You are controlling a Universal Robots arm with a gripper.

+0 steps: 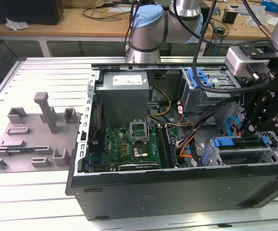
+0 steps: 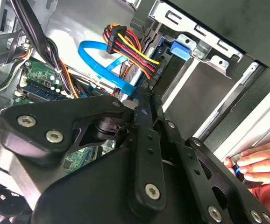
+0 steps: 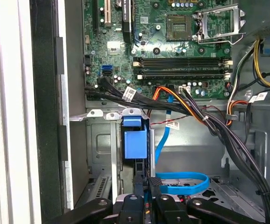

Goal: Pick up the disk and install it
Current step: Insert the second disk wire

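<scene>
The disk (image 3: 136,147) is seen standing on edge in the drive cage (image 3: 102,154) of the open computer case (image 1: 177,192), with the gripper (image 3: 146,186) jaws closed on the end of the blue flat cable.

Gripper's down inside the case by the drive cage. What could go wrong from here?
1. The blue flat cable loops right beside the gripper; it may snag or get pinched against the drive cage.
2. A person's hand sits close by in the second wrist view; a sideways move might strike it.
3. The black wire bundle crosses just beyond the cage and could catch.
</scene>
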